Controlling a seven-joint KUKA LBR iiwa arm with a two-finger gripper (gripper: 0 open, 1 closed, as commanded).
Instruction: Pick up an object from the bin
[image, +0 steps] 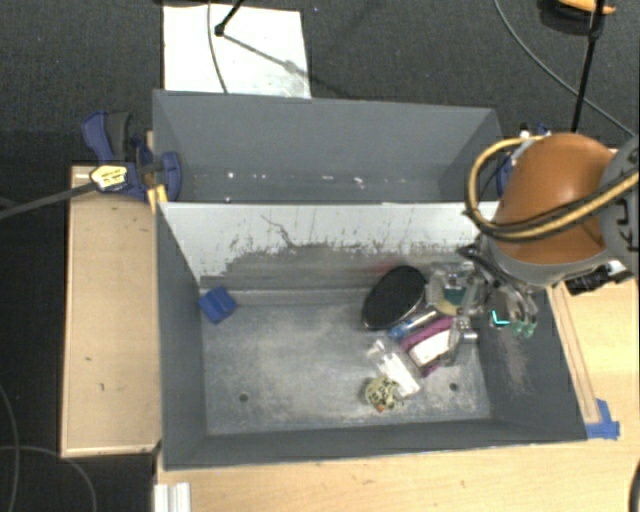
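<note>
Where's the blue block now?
Camera view: blue block at the bin floor's far left, by the back wall; the black oval disc and pincer sit well to its right.

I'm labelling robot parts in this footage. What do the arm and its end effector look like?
The wrist carries a rounded orange cover, looped by yellow and black cables. Below it sits a grey metal end effector with a small teal light.

This looks like a robotics lab set-up, not a home or shop. A grey metal bin (330, 130) sits on dark carpet (60, 60). A robot arm (555, 185) with an orange cover reaches in from the right, and loose cables (50, 196) trail across the carpet at left and far right.
</note>
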